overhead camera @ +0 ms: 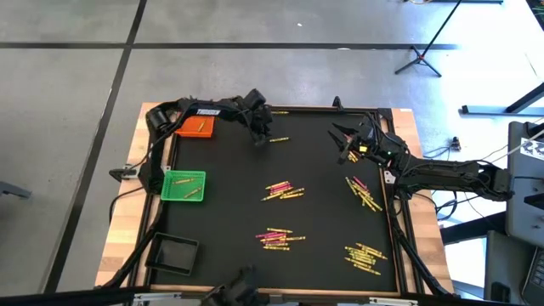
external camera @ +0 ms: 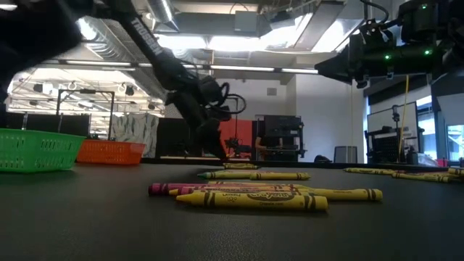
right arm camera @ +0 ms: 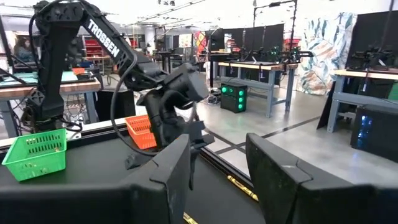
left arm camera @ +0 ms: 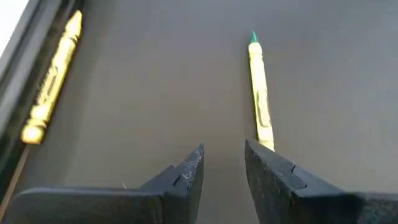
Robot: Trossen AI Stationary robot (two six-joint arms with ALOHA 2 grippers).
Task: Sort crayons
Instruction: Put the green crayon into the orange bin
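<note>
The crayons lie on the black mat in several clusters of yellow, pink and gold sticks (overhead camera: 283, 191) (overhead camera: 279, 238) (overhead camera: 364, 194) (overhead camera: 365, 255). One yellow-green crayon (left arm camera: 258, 93) (overhead camera: 279, 138) lies alone at the far middle. A gold one (left arm camera: 53, 81) lies by the mat's far edge. My left gripper (left arm camera: 224, 168) (overhead camera: 259, 136) is open, low over the mat beside the lone crayon, whose near end passes behind one finger (left arm camera: 273, 174). My right gripper (right arm camera: 217, 174) (overhead camera: 347, 140) is open and empty, raised at the far right. My left gripper has one finger over the near end (left arm camera: 265, 140) of the yellow-green crayon, which lies flat on the mat outside the gap between the fingers. Whether the finger touches it I cannot tell.
An orange tray (overhead camera: 197, 127), a green tray (overhead camera: 184, 185) and a black tray (overhead camera: 174, 252) stand along the mat's left side. A raised black frame (overhead camera: 408, 170) borders the mat. Bare mat shows between the clusters.
</note>
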